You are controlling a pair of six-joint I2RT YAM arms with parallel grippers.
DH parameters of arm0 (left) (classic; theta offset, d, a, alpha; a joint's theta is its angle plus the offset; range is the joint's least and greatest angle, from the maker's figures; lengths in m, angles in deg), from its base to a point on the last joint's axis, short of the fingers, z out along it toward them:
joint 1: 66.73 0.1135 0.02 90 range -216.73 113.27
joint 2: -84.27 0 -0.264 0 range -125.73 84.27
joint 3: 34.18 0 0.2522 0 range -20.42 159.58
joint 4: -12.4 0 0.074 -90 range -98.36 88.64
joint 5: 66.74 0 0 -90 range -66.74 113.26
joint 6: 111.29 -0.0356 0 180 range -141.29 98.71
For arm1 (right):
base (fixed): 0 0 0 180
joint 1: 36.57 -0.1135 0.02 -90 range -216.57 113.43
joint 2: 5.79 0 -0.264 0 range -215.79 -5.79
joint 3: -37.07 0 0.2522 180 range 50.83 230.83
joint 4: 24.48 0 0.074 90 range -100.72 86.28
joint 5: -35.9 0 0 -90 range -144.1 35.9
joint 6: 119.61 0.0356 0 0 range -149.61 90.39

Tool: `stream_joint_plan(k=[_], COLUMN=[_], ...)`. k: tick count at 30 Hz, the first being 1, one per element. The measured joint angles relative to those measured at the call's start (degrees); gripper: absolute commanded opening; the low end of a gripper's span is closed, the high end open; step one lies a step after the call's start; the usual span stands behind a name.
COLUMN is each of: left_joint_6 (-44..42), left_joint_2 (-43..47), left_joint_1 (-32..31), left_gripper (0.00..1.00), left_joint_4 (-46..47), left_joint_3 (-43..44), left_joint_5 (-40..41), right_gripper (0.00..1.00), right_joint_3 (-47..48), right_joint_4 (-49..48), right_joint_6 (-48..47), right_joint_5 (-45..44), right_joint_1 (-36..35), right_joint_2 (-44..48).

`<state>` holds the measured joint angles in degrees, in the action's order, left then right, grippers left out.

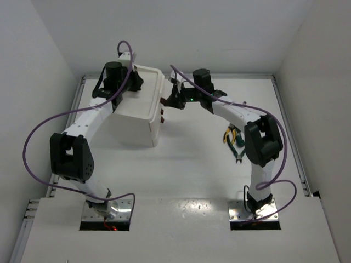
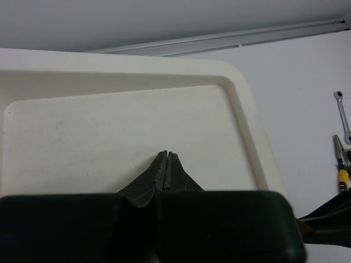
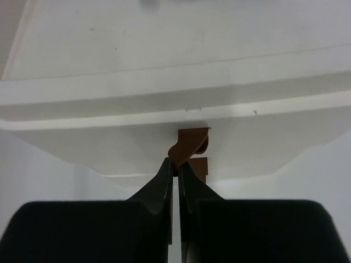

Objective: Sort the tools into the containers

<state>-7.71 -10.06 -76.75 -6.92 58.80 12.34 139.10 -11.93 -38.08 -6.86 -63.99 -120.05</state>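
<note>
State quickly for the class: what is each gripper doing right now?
Left gripper: closed, empty, over the tray.
Right gripper: closed on a brown knob.

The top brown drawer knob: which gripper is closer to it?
Right. The right gripper pinches the knob; the left gripper is shut over the box's tray top, away from it.

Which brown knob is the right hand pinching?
The top knob: the right hand is shut on it; the lower knobs sit untouched.
</note>
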Motion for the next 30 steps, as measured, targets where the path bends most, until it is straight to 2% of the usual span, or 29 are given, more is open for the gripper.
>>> stream_joint_plan(k=[7,21,30], left_joint_6=[0.44,0.42,0.39], left_joint_2=[-0.24,-0.17,-0.2], left_joint_1=[-0.17,-0.72,-1.09], left_gripper=[0.0,0.0,0.0], left_joint_4=[0.61,1.16,1.18], left_joint_3=[0.0,-0.35,-0.31], left_joint_5=[0.0,1.29,1.92], right_gripper=[0.0,0.0,0.0], right_joint_3=[-5.03,-5.44,-9.7], right_joint_4=[0.55,3.67,6.82], right_joint_6=[-1.62,1.01,0.48], right_joint_5=[-0.63,2.93,3.32], right_joint_1=[2.78,9.01,13.07], right_joint_2=[4.04,4.2,8.94])
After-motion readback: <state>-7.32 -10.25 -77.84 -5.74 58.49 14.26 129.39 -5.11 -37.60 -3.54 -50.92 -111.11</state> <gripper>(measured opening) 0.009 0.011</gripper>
